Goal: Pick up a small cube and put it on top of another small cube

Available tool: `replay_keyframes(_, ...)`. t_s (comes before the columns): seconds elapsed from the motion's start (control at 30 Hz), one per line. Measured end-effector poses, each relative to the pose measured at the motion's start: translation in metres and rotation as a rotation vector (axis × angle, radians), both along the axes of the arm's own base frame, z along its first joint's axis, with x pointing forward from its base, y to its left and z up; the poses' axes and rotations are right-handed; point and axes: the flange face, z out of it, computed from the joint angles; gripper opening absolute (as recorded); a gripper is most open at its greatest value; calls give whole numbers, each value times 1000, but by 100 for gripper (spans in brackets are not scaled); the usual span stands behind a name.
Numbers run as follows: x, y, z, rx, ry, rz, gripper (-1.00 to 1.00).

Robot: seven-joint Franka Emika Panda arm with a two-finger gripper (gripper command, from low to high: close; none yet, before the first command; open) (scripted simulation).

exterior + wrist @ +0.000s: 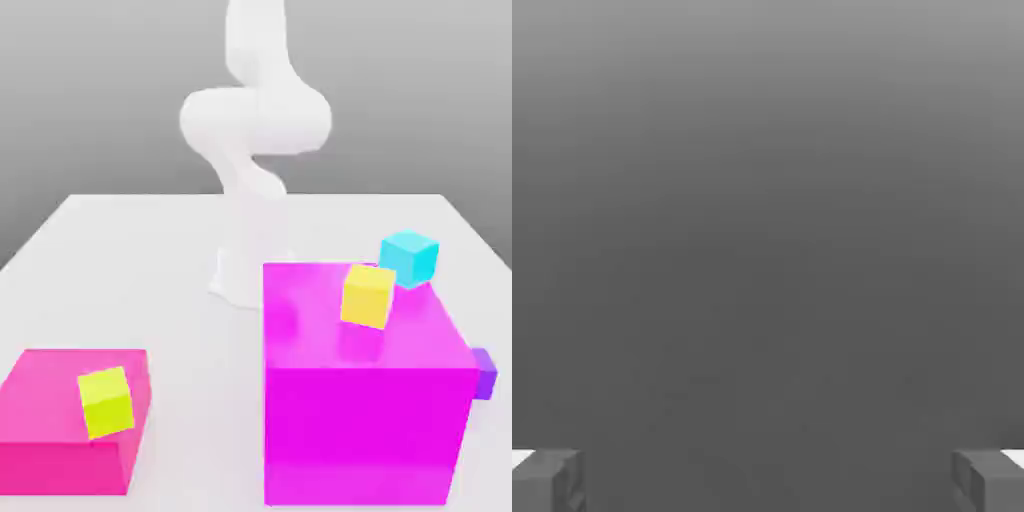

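The magenta block (365, 430) partly hides the purple cube (484, 374); the arm's (257, 120) top is cut off

The big block (360, 430) is glowing magenta, the low block (65, 400) is showing hot pink, the cube (368, 296) on the magenta one is gleaming golden yellow, another cube (106, 402) is shining lime-yellow, the small cube (484, 374) is showing purple-violet, and one more (409, 259) is glowing cyan.

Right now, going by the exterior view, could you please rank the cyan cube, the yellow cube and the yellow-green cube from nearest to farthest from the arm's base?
1. Cyan cube and yellow cube, exterior view's right: too close to call.
2. Yellow-green cube, exterior view's left, seemingly farthest.
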Motion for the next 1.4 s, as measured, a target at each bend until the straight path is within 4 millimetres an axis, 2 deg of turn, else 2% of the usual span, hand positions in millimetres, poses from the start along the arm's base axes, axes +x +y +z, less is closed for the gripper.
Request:
replay_keyframes(0.07, 22, 31, -40, -45, 62, 114, 0)
replay_keyframes(0.17, 42, 78, -101, -111, 145, 281, 0)
replay_keyframes(0.23, 47, 110, -142, -157, 197, 393, 0)
replay_keyframes(0.33, 44, 157, -205, -226, 272, 563, 0)
replay_keyframes(0.43, 28, 201, -268, -298, 342, 736, 0)
replay_keyframes(0.53, 0, 237, -331, -371, 410, 911, 0)
replay_keyframes(0.6, -30, 265, -372, -426, 449, 1048, 0)
replay_keyframes(0.67, -61, 282, -411, -479, 490, 1172, 0)
replay_keyframes(0.73, -87, 288, -448, -526, 534, 1278, 0)
replay_keyframes(0.77, -93, 289, -463, -537, 546, 1301, 0)
replay_keyframes(0.93, -98, 289, -522, -545, 557, 1324, 0)
replay_keyframes(0.97, -99, 288, -529, -546, 557, 1325, -100)
replay_keyframes(1.2, -99, 288, -529, -547, 558, 1324, -100)
replay_keyframes(1.4, -98, 290, -472, -556, 549, 1340, -100)
